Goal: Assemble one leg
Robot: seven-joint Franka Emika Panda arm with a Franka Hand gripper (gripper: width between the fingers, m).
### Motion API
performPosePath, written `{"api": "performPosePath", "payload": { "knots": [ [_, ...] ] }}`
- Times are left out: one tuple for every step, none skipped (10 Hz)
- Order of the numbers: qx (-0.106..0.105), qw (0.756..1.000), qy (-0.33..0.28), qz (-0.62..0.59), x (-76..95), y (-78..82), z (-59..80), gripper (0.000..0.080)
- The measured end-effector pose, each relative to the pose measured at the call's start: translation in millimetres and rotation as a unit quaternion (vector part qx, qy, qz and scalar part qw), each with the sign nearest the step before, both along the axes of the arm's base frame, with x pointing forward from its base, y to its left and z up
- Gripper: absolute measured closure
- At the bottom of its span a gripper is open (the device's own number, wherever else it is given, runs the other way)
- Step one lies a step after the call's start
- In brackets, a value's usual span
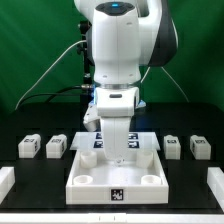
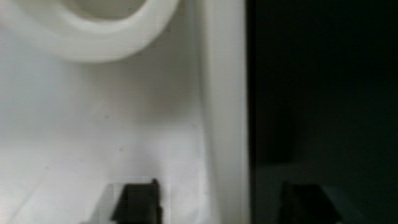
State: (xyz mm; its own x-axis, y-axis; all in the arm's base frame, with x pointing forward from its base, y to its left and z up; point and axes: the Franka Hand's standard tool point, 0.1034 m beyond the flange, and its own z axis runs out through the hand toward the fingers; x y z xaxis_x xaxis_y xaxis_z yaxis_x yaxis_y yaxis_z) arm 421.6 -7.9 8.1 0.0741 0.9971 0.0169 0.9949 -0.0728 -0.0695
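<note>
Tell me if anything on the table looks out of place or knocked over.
Nothing stands out. The legs sit in tidy pairs either side of the white tray-like part, none visibly tipped. The hand hangs open over that part's edge, holding nothing.

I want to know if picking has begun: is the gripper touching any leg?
Apart. The exterior view shows the gripper at the white tray-like part, with every leg off to the sides across black table.

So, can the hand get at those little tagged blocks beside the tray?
Probably yes: each leg stands in the open with nothing over it, though the hand, now low over the tray, must lift first.
</note>
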Motion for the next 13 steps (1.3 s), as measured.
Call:
{"api": "performPosePath", "payload": {
  "knots": [
    [0.0,1.0,0.0,0.0,0.0,0.0,0.0,0.0545],
    [0.0,1.0,-0.001,0.0,0.6,0.2,0.3,0.072],
    [0.0,1.0,-0.006,0.0,2.6,-0.2,1.1,0.0737],
    [0.0,1.0,-0.006,0.0,2.7,-0.2,1.2,0.0737],
    [0.0,1.0,-0.006,0.0,3.0,-0.2,1.3,0.0737],
    [0.0,1.0,-0.006,0.0,3.0,-0.3,1.3,0.0737],
    [0.0,1.0,-0.006,0.0,3.0,-0.3,1.3,0.0737],
    [0.0,1.0,-0.006,-0.001,3.0,-0.3,1.3,0.0737],
    [0.0,1.0,-0.006,0.0,3.0,-0.3,1.3,0.0737],
    [0.0,1.0,-0.007,0.001,5.1,0.9,1.7,0.0736],
    [0.002,1.0,-0.013,0.006,13.8,5.7,2.3,0.0736],
    [0.005,1.0,-0.016,0.01,22.9,11.6,1.2,0.0736],
    [0.01,1.0,-0.021,0.016,33.8,22.1,1.2,0.0736]
  ]
}}
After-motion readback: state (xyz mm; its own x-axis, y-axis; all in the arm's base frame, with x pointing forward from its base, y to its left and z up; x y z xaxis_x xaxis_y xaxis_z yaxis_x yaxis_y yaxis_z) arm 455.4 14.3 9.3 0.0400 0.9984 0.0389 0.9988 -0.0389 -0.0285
